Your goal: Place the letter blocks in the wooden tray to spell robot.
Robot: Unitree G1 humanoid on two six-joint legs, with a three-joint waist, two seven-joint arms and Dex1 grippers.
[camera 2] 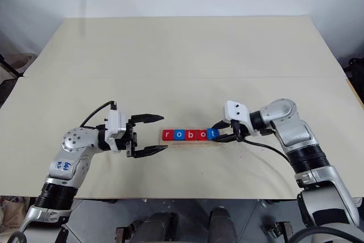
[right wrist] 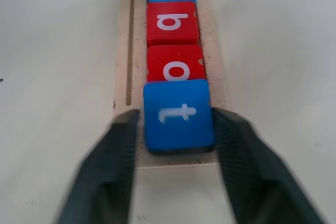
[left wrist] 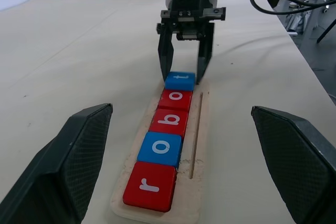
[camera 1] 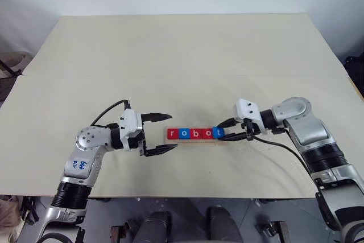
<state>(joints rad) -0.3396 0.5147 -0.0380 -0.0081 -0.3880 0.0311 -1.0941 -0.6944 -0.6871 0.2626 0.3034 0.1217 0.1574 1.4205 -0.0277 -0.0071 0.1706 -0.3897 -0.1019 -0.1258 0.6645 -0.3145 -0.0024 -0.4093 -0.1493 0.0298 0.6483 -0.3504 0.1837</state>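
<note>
1. Head views: I log a beige worktop [camera 1: 182, 55] carrying the wooden tray [camera 1: 196, 140], which lies toward the near edge, about midway between the two side edges. All five letter blocks [camera 1: 196, 134] sit in it in one row, reading r, o, b, o, t.
2. Head views, arms: I see the left gripper [camera 1: 165, 133] held level at the tray's r end, fingers spread wide, nothing between them, apart from the tray. The right gripper [camera 1: 234, 130] reaches in at the t end, its fingers on either side of the blue t block [camera 1: 217, 132].
3. Left wrist view: I count from the near end a red r block [left wrist: 150, 184], blue o block [left wrist: 159, 148], red b block [left wrist: 169, 121], red o block [left wrist: 177, 98] and the blue t. A long groove [left wrist: 196, 132] runs beside the row. The right gripper's fingers [left wrist: 164, 56] straddle the t, tips down at the tray.
4. Right wrist view: the t block rests at the tray's last place, touching the red o. The two black fingers [right wrist: 113, 166] flank it closely; I cannot tell whether they press it or have let go.
</note>
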